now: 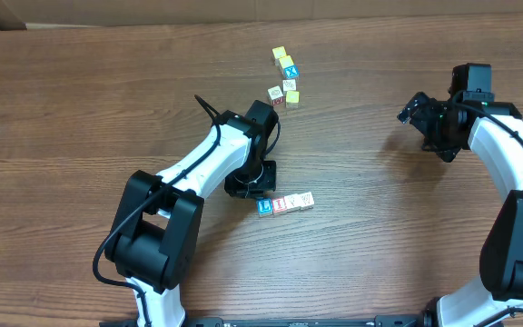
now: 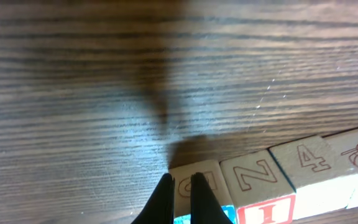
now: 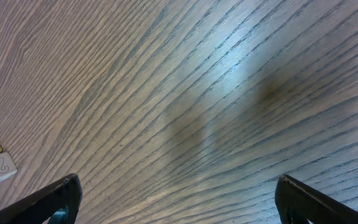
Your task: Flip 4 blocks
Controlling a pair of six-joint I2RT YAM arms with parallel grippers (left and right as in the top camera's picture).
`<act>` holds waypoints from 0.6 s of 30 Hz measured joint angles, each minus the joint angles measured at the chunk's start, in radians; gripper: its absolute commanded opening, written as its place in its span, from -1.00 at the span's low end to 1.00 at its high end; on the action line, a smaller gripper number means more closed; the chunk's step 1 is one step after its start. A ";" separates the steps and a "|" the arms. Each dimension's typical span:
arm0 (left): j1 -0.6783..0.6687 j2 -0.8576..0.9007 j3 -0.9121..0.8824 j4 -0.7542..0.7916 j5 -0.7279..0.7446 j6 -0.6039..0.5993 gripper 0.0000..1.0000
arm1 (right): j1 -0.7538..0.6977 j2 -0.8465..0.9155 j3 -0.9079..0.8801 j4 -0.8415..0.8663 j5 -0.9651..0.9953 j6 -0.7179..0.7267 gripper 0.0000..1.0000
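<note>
Left gripper (image 2: pixel 181 182): is hovering with jaws pinched together, tips at the row's end block.
Blocks (image 1: pixel 286 203): four are lying in a touching row on the table (image 1: pixel 80 109), just beside it.
Right gripper (image 1: pixel 413 111): is hanging wide open, well apart.
Yellow-topped cubes (image 1: pixel 285 77): are clustering farther off.

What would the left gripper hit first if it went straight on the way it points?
Probably the end block of the row, right at the shut left gripper tips; whether they touch yet is unclear.
</note>
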State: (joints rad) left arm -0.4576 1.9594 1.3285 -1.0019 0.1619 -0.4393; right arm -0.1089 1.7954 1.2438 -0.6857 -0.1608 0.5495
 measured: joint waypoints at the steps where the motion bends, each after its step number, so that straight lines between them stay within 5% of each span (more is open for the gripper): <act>1: 0.000 0.000 0.000 0.006 0.000 0.000 -0.92 | 0.000 0.000 0.000 0.000 0.000 0.000 1.00; 18: 0.045 0.000 0.094 -0.072 -0.054 0.001 -0.92 | 0.000 0.000 0.000 0.001 0.000 0.000 1.00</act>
State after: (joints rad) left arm -0.4126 1.9594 1.4227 -1.0744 0.1078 -0.4381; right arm -0.1089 1.7954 1.2438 -0.6849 -0.1604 0.5495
